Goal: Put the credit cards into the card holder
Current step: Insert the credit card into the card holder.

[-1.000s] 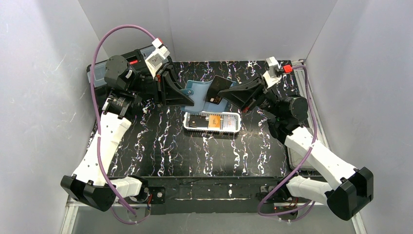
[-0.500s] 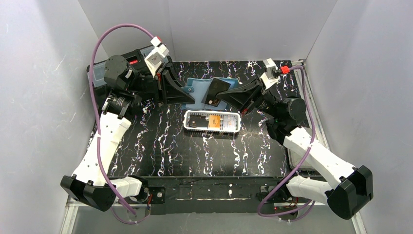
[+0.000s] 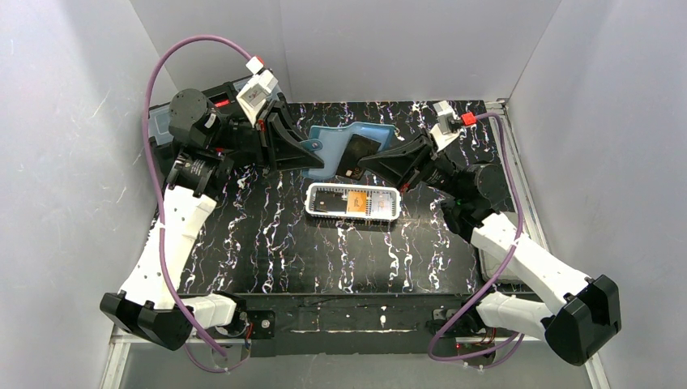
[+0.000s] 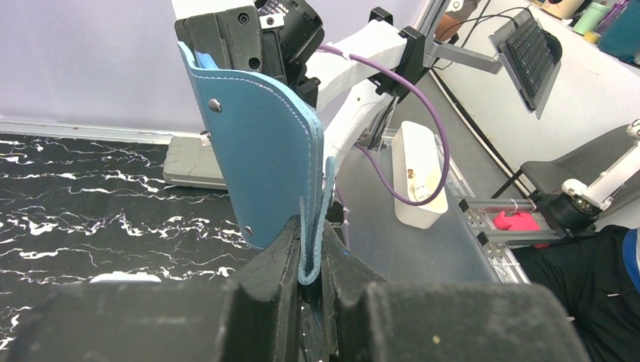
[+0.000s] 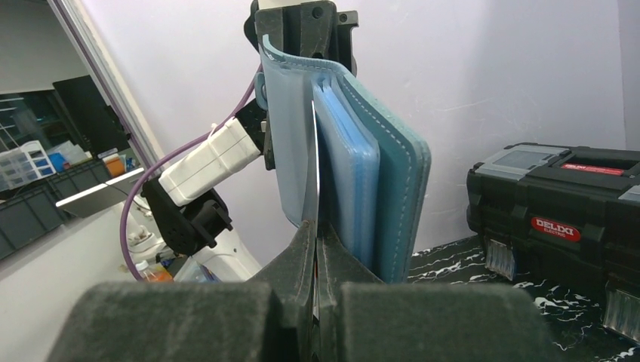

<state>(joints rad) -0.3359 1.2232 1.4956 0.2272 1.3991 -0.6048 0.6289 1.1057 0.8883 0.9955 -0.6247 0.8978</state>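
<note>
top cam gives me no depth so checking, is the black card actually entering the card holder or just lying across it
observer: right wrist shows the black card edge-on in the right gripper, sitting between a pale flap and the clear sleeves of the card holder; whether it's inside a pocket, can't tell
operator: is the holder gripped properly
observer: left wrist shows the left gripper shut on its lower edge, holder standing upright
</note>
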